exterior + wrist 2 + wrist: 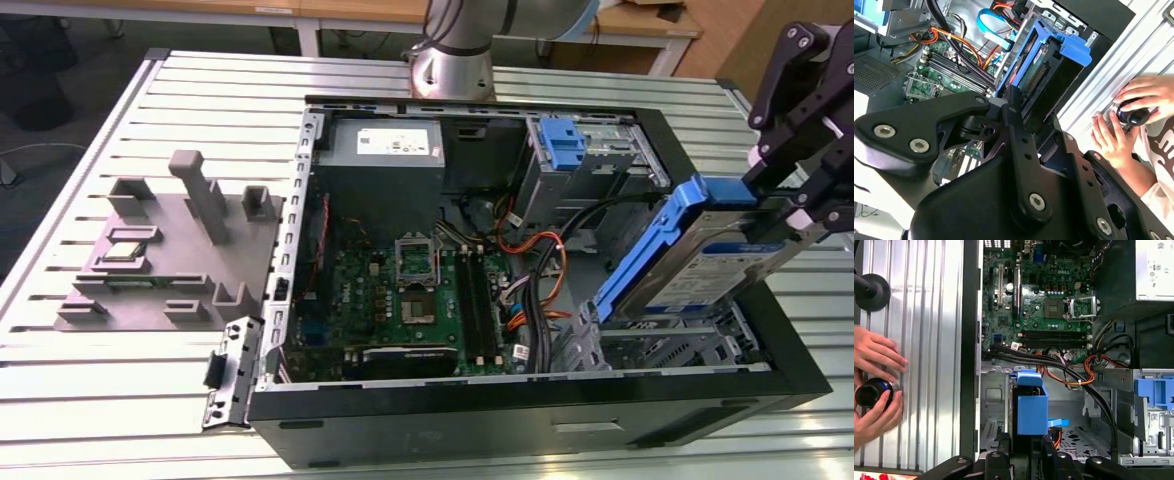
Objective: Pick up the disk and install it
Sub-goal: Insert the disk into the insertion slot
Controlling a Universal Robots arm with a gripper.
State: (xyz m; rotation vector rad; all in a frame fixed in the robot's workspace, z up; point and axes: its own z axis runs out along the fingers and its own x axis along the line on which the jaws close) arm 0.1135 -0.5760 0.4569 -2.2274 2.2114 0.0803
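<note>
The disk (694, 265), a silver-grey drive with a white-and-blue label in a blue carrier frame, hangs tilted on edge over the metal drive bay (654, 345) at the exterior view's right side of the open computer case (534, 410). My black gripper (787, 210) is shut on its upper end. In the second wrist view the disk (1049, 65) stands past the gripper (1034, 117), its connector edge showing. In the first wrist view the blue carrier of the disk (1031, 407) sits between the fingers (999, 460), above the bay floor.
Inside the case lie the motherboard (400, 300), a grey power-supply box (387, 145), a blue bracket (563, 145) and loose cables (534, 260). A grey parts fixture (160, 260) sits on the slatted table at the exterior view's left. A person's hands (874, 355) rest beside the case.
</note>
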